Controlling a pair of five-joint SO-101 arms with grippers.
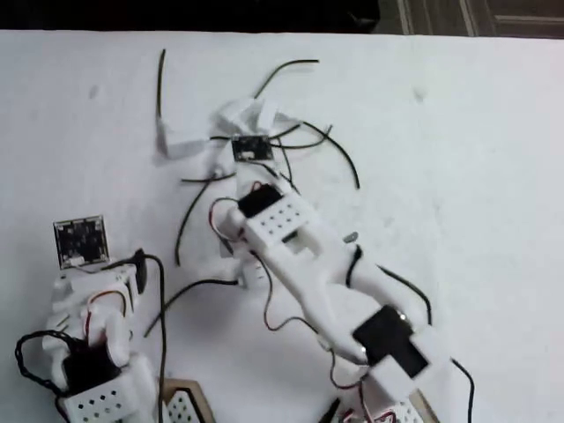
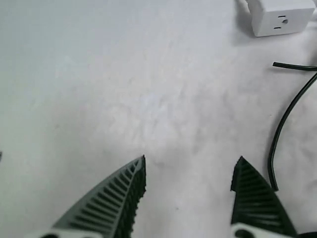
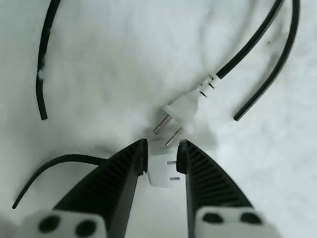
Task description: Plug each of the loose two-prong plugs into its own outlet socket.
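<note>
My right gripper (image 3: 162,147) is clenched on a white outlet socket (image 3: 163,174) mid-table. A two-prong plug (image 3: 182,110) lies just beyond, prongs toward it. My left gripper (image 2: 191,159) gapes over bare table (image 2: 99,74) near the front left corner, a second socket (image 2: 280,17) well apart.

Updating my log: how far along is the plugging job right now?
No plug looks seated yet. The right gripper clamps a white socket; a loose plug lies just ahead, prongs still outside. The left gripper is open and empty; a second socket waits.
</note>
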